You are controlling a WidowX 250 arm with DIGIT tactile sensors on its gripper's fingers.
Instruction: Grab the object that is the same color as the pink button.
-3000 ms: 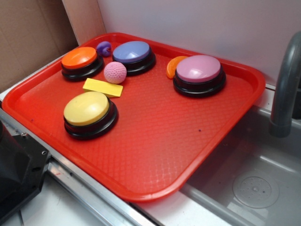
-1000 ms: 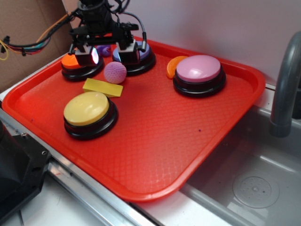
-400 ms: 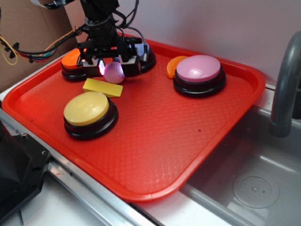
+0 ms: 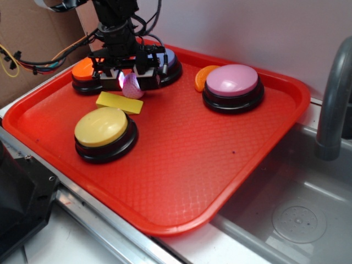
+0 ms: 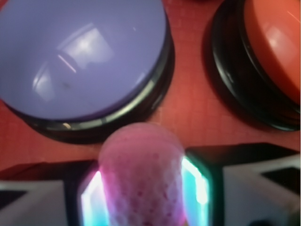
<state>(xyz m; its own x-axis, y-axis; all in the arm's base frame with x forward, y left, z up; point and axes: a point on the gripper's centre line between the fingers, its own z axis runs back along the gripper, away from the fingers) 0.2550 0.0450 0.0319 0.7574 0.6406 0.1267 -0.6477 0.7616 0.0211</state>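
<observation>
The small pink ball (image 4: 132,86) with a bumpy knitted surface sits on the red tray (image 4: 181,159), squeezed between my gripper's (image 4: 131,81) lit pads. In the wrist view the pink ball (image 5: 141,176) fills the gap between both glowing pads (image 5: 195,188) and looks pressed narrow. My gripper is shut on it, standing between the orange button (image 4: 82,70) and the blue-purple button (image 4: 168,60). The pink button (image 4: 232,81), a smooth mauve dome on a black base, stands apart at the tray's back right.
A yellow block (image 4: 119,102) lies just in front of the gripper, with a yellow button (image 4: 104,127) nearer. An orange slice piece (image 4: 202,77) leans by the pink button. A grey sink (image 4: 297,209) and faucet (image 4: 334,99) lie right of the tray.
The arm came in over the back left of the tray, lowered around the pink ball, and the jaws have closed in on it from both sides.
</observation>
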